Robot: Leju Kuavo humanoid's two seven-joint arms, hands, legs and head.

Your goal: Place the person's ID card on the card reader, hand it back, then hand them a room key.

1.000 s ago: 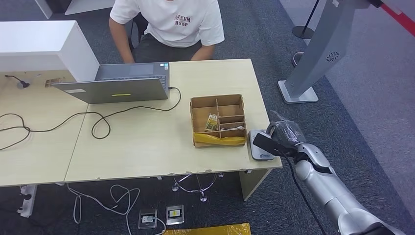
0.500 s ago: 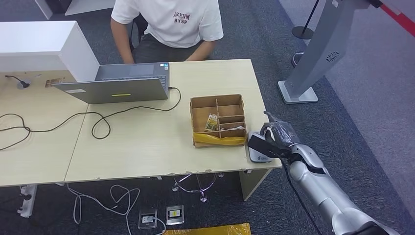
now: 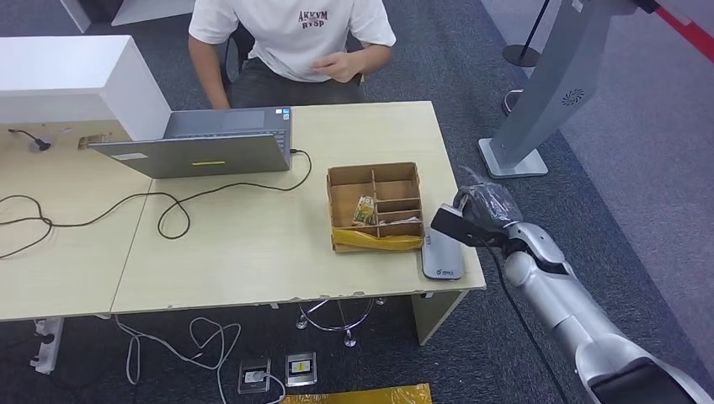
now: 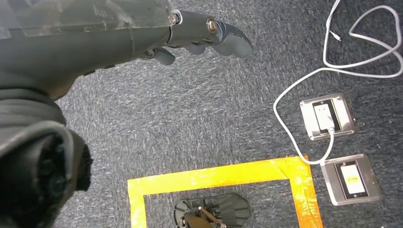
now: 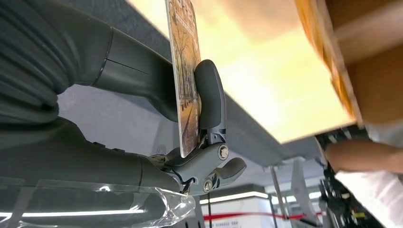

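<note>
While pinched edge-on betw. thumb and fingers of right hand [image 3: 482, 212], card [image 5: 186, 76] sits at right of head frame, just above and right of card reader [image 3: 441, 253] at desk [image 3: 253, 244] corner. Left hand [image 4: 157, 33] over carpet, fingers loosely curled, holding nothing. Cardboard tray [image 3: 375, 207] left of reader.

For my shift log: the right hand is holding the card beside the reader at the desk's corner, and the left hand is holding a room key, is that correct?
Not quite. The left hand holds nothing; the left wrist view shows it hanging over the carpet with its fingers free. The rest stands: the right hand pinches the card, seen in the right wrist view, beside the reader at the desk's corner.
</note>
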